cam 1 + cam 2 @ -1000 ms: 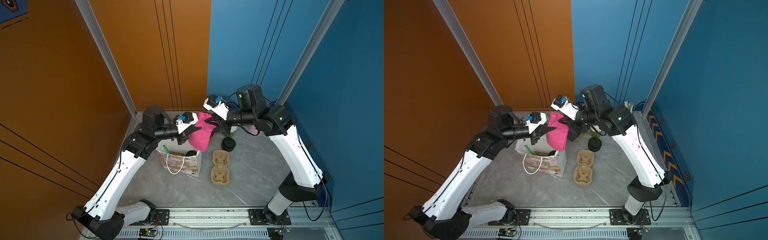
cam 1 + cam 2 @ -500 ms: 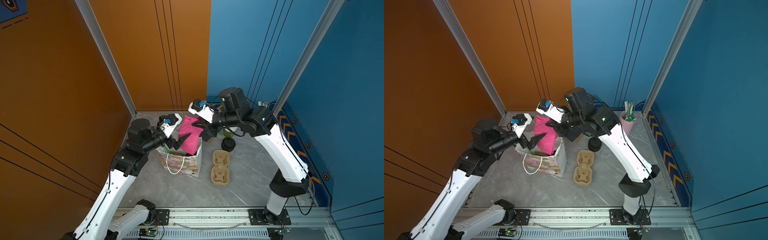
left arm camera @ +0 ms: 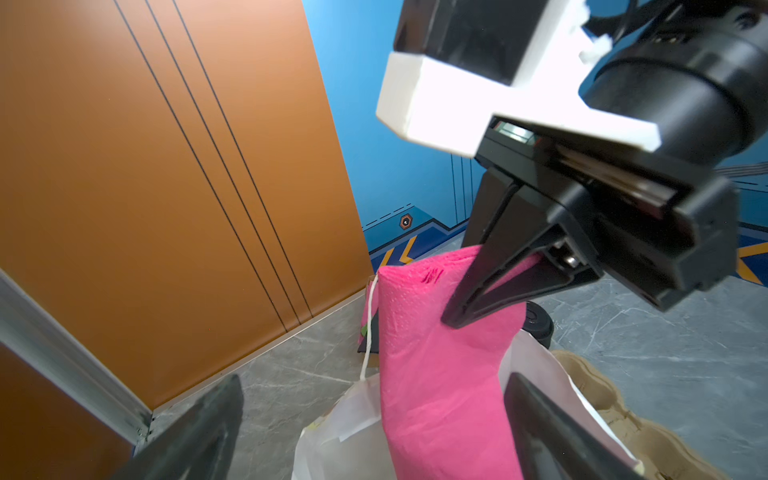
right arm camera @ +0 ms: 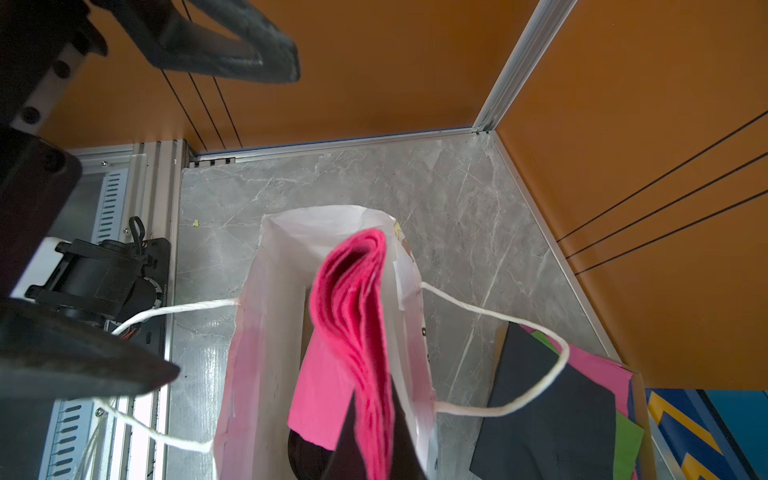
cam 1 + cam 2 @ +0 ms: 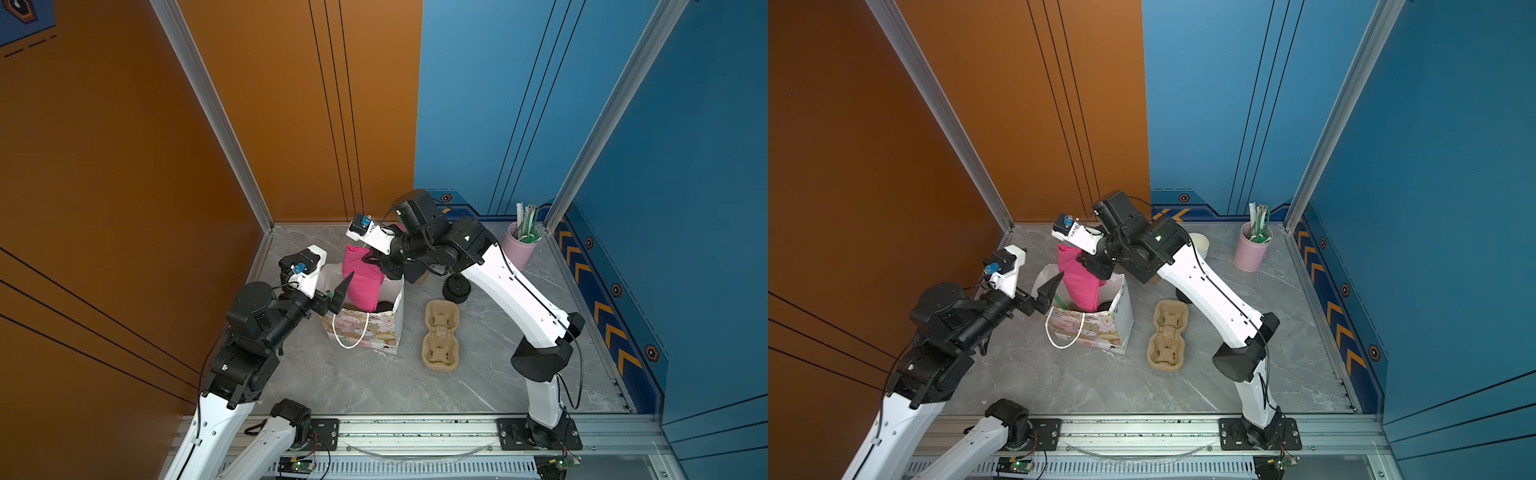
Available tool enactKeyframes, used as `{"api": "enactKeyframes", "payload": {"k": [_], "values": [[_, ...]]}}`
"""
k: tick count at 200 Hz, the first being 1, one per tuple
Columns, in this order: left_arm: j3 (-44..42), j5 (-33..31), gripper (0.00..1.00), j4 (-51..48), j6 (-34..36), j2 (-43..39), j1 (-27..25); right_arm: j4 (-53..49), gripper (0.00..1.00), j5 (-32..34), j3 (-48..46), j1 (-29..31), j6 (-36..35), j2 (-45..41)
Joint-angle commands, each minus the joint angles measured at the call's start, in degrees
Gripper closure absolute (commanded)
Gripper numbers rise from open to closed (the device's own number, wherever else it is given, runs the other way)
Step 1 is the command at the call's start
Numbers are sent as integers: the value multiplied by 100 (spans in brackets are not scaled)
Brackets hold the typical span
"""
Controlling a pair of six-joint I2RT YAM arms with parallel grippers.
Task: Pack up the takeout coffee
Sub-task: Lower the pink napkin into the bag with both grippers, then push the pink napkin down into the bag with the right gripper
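Grey marble tabletop [image 5: 374, 386] between orange and blue walls, where a patterned paper bag [image 5: 365, 332] stands left of centre. The right gripper [image 5: 372, 263] is clamped on a folded pink napkin [image 5: 361, 282], whose lower end is inside the bag. The left gripper [image 3: 374, 380] hangs spread wide and empty, just left of the bag. The takeout coffee [image 4: 300, 453] sits inside the bag — only its black lid shows.

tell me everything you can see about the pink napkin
The pink napkin is a folded wad of bright pink, finely dimpled paper, its layers showing along the fold. It hangs upright, pinched near its top by the shut right gripper. Its lower end is inside the open patterned paper bag.
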Motion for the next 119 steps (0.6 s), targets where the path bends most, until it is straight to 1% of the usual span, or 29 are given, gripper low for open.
{"api": "enactKeyframes", "payload": {"k": [1,70,119], "values": [[-166,-625,2,-8,-227,-160,56,171,100,79,140,125,256,198],[-408,-844,2,-56,-389,-391,66,375,100,87,107,199,493,980],[-447,-962,2,-78,-408,-394,72,465,99,132,-157,198,503,1229]]}}
